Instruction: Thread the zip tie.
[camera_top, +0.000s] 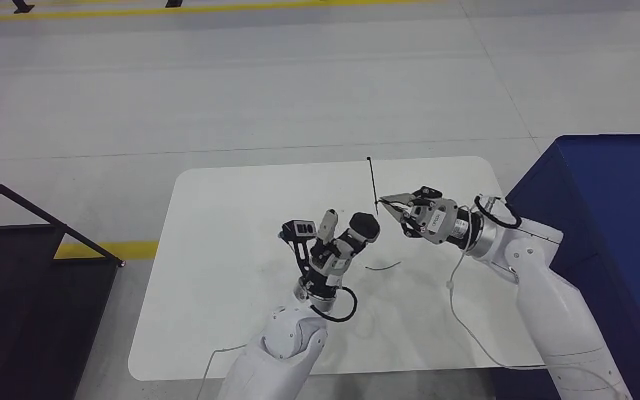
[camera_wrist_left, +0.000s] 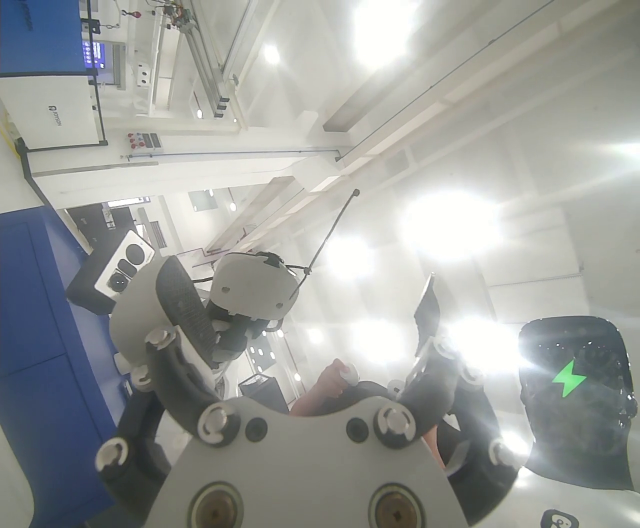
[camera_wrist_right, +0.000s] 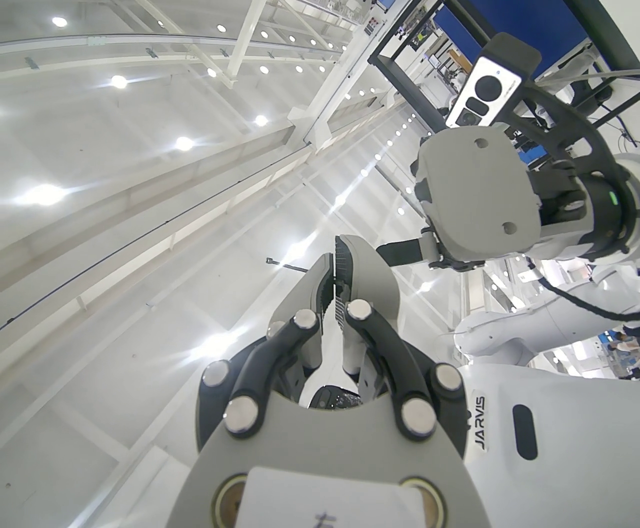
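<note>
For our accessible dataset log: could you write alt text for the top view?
The right gripper, jaws shut, holds a thin black zip tie by one end above a white table. The left gripper, jaws open, is close beside it, and a short curved black strip lies on the table between the arms.

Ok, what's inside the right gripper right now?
A thin black zip tie, clamped in the shut right gripper, its long end sticking out over the white table. The stretch inside the grip is covered, but a short tail shows past the fingertips.
</note>
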